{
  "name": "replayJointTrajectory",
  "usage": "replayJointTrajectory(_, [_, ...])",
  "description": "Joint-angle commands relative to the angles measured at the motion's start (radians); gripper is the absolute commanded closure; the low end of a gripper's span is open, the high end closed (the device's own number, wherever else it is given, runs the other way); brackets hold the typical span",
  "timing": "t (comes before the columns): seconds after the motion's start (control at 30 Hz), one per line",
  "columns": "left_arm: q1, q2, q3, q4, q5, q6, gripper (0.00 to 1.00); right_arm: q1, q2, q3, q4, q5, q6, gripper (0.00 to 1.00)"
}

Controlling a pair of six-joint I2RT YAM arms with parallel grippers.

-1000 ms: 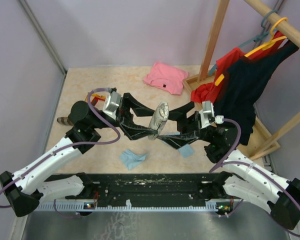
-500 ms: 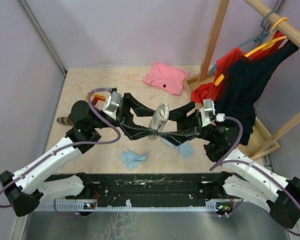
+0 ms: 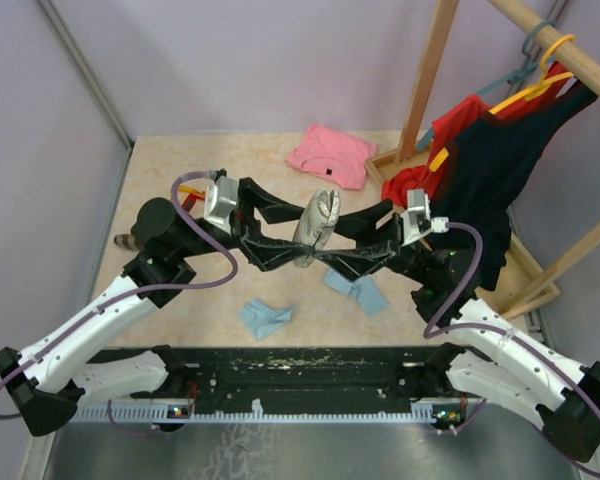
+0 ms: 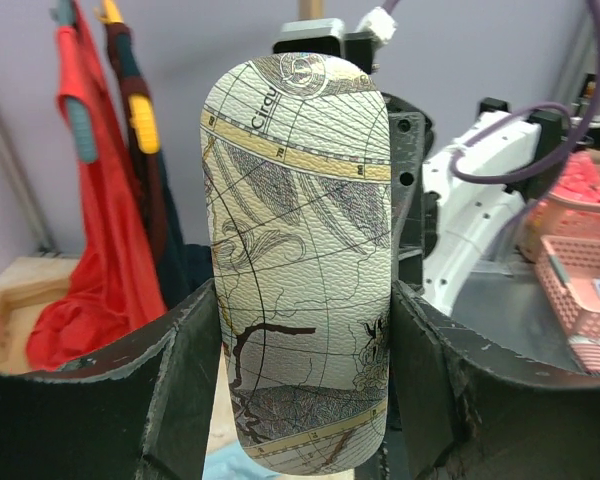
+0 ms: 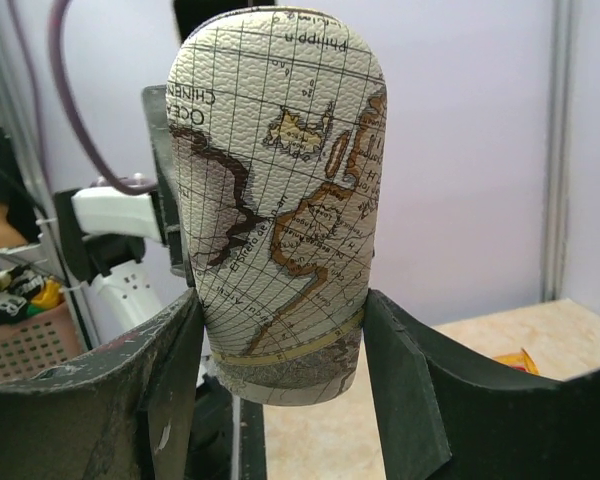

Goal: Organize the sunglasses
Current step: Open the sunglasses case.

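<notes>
While both arms meet over the middle of the table, a map-printed glasses case [image 3: 318,222] stands nearly upright in the air between them. The left gripper [image 3: 295,258] has its black fingers [image 4: 170,370] pressed against both flanks of the case's lower half, so it grips the case. The right gripper [image 3: 327,263] comes in from the 3 o'clock side, and its fingers [image 5: 405,370] also lie flush against either side of the case's lower end, clamping it.

Old-map lettering runs over the pale leather. In the right wrist view I can read "OCEA" and "CHINEN" down one edge, and something like "philippi" upside down near the top. In the left wrist view a band near the top carries "Circu", cut off by the curve.

Of the sunglasses [image 3: 188,191], only a scrap of orange and red shows on the table at about 10 o'clock, tucked behind the left arm; which pair it is I cannot tell.

A brown striped case [image 3: 128,240] peeks out at 9 o'clock. A pink garment [image 3: 332,154] lies at 12 o'clock. Two light blue cloths [image 3: 265,317] [image 3: 358,291] lie at 6 and 5 o'clock. A wooden rack [image 3: 427,75] with red and dark clothes stands at 2 o'clock.
</notes>
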Motion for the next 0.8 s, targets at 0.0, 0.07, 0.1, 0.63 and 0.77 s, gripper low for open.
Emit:
replayJointTrajectory(0.0, [-0.006,-0.02,0.045,-0.093,-0.163,0.106,0.99,0.004,-0.016,0.082,-0.213,0.208,-0.059,0.73])
replayJointTrajectory(0.07, [-0.007,-0.018,0.056,-0.128,-0.212,0.138,1.0,0.004,-0.018,0.097,-0.28,0.275,-0.064,0.74])
replayJointTrajectory(0.1, [-0.007,-0.014,0.066,-0.149,-0.238,0.154,1.0,0.004,-0.017,0.106,-0.313,0.306,-0.065,0.74])
replayJointTrajectory(0.63, [-0.041,0.075,0.169,-0.382,-0.73,0.287,1.0,0.004,0.033,0.211,-0.58,0.563,0.024,0.44])
replayJointTrajectory(0.77, [-0.04,0.074,0.17,-0.395,-0.742,0.299,1.0,0.004,-0.005,0.183,-0.569,0.542,-0.01,0.25])
